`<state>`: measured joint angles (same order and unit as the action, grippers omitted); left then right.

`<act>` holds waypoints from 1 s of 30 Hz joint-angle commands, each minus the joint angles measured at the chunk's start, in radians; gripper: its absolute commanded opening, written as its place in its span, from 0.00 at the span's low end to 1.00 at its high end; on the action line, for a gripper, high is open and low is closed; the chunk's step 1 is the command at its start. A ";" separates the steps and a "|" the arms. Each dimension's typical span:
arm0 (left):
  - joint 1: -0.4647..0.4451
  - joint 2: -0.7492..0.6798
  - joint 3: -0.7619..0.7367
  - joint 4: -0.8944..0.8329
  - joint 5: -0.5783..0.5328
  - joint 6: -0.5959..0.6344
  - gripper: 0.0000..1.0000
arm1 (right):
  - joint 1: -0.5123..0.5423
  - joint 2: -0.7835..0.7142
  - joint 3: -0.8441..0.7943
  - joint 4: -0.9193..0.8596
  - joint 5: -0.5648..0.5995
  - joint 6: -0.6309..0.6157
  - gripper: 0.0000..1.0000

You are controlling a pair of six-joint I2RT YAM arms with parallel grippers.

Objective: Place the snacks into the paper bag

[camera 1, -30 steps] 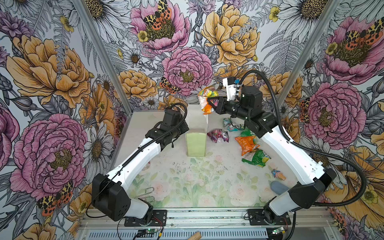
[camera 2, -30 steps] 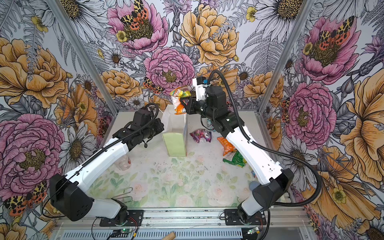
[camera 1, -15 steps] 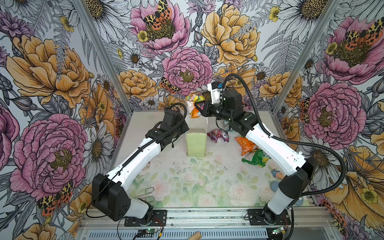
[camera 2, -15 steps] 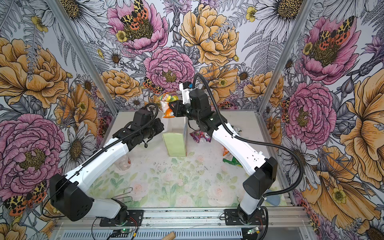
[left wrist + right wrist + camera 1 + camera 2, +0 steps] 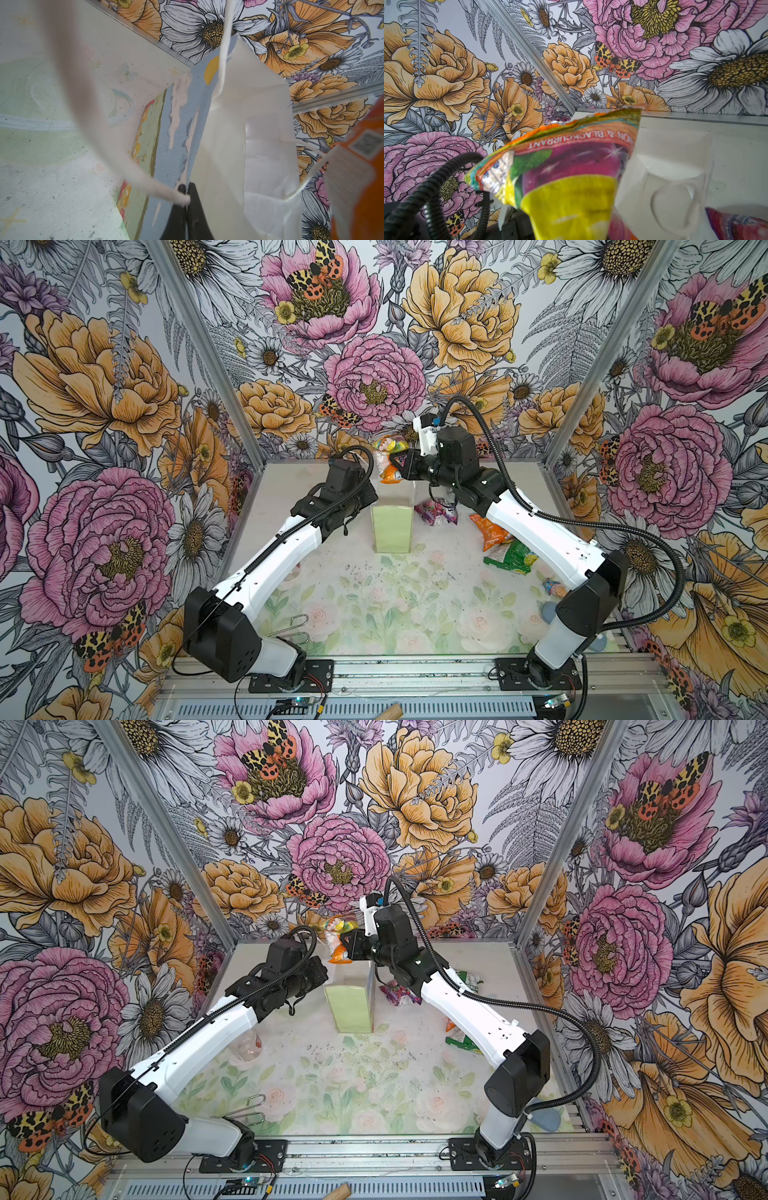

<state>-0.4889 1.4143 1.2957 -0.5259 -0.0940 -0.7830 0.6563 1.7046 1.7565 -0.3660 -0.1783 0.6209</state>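
- A tall, thin paper bag with pale green sides (image 5: 392,526) is stood upright on the flowery table (image 5: 374,614), near the middle, in both top views.
- The top edge of the bag is pinched by the left claw (image 5: 187,199). Its black fingers are squeezed tight on the paper, right by a white cord handle (image 5: 87,124).
- A crinkly foil snack packet in orange, yellow and pink (image 5: 385,456) is gripped by the right claw (image 5: 398,467). It is held in the air just above the top of the bag.
- The words "& BLACKCURRANT" can be read on this packet in the right wrist view.
- More snacks are left on the table to the right of the bag. A pink-purple foil packet (image 5: 436,512) is closest. Next come an orange foil packet (image 5: 490,529) and a green foil packet (image 5: 509,558). A tiny wrapped candy (image 5: 555,587) is farther off.
- The orange and green packets are partly hidden under the right arm.
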 commanded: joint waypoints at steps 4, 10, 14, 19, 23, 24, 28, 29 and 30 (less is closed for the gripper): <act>-0.013 0.001 -0.015 0.020 -0.021 -0.016 0.00 | 0.039 0.006 0.036 -0.063 0.142 0.028 0.00; -0.013 -0.003 -0.018 0.021 -0.026 -0.024 0.00 | 0.074 0.006 0.052 -0.111 0.231 0.055 0.00; -0.013 -0.008 -0.022 0.023 -0.029 -0.027 0.00 | 0.093 0.015 0.068 -0.139 0.274 0.062 0.00; -0.013 -0.012 -0.024 0.025 -0.029 -0.028 0.00 | 0.112 0.023 0.068 -0.155 0.320 0.080 0.00; -0.013 -0.013 -0.024 0.027 -0.027 -0.028 0.00 | 0.118 0.026 0.060 -0.161 0.355 0.098 0.01; -0.013 -0.014 -0.025 0.027 -0.026 -0.028 0.00 | 0.120 0.026 0.059 -0.164 0.361 0.104 0.00; -0.013 -0.015 -0.027 0.028 -0.026 -0.031 0.00 | 0.125 0.027 0.052 -0.168 0.380 0.124 0.00; -0.012 -0.015 -0.027 0.029 -0.025 -0.029 0.00 | 0.126 0.029 0.052 -0.171 0.386 0.127 0.00; -0.014 -0.017 -0.027 0.030 -0.022 -0.029 0.00 | 0.128 0.030 0.052 -0.172 0.390 0.129 0.00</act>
<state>-0.4934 1.4139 1.2861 -0.5148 -0.1051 -0.8059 0.7734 1.7313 1.7832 -0.5598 0.1677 0.7258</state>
